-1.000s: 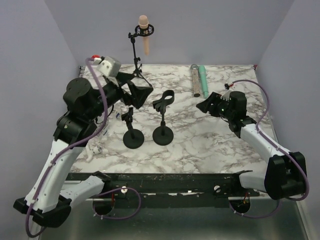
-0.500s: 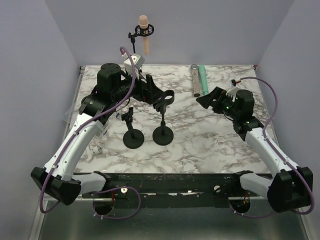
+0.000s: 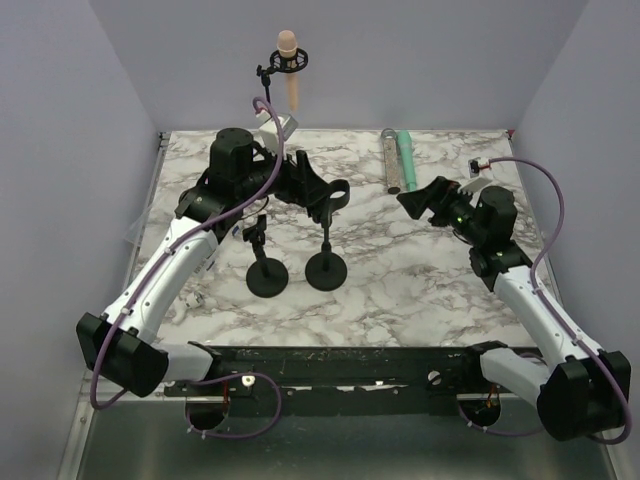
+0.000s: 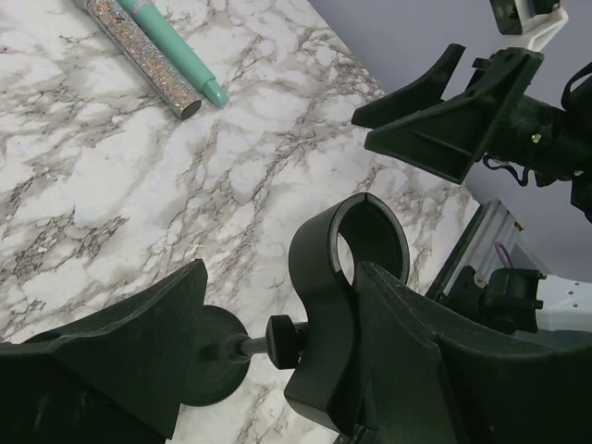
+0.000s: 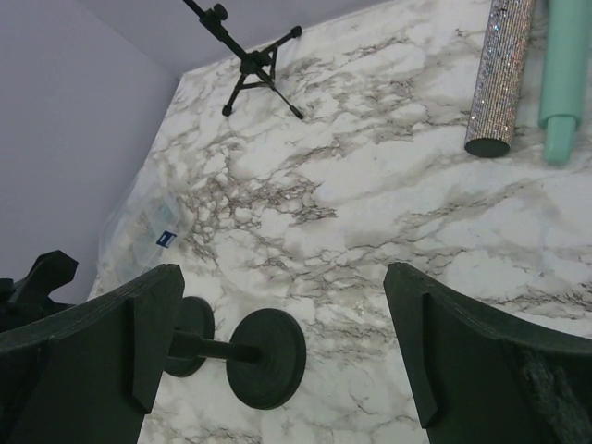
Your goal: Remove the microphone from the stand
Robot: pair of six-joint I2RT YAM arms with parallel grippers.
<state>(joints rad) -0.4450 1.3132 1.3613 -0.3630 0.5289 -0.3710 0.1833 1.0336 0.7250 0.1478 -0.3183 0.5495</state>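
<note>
A pink microphone (image 3: 289, 66) hangs in the clip of a black tripod stand (image 3: 270, 90) at the back of the table; its legs show in the right wrist view (image 5: 256, 67). My left gripper (image 3: 312, 186) is open in front of that stand. The ring clip (image 4: 350, 264) of a round-base stand (image 3: 326, 270) sits between its jaws, against the right finger (image 4: 444, 361). The left finger (image 4: 120, 356) stands apart from the clip. My right gripper (image 3: 424, 199) is open and empty above the table's right side, pointing left.
A second, shorter round-base stand (image 3: 267, 277) stands left of the first. A silver glitter microphone (image 3: 391, 160) and a teal one (image 3: 405, 154) lie side by side at the back right. Both round bases show in the right wrist view (image 5: 266, 359).
My left arm has swung right and forward, bringing its open gripper from the tripod's legs to the round-base stand's clip. My right gripper has risen a little.
</note>
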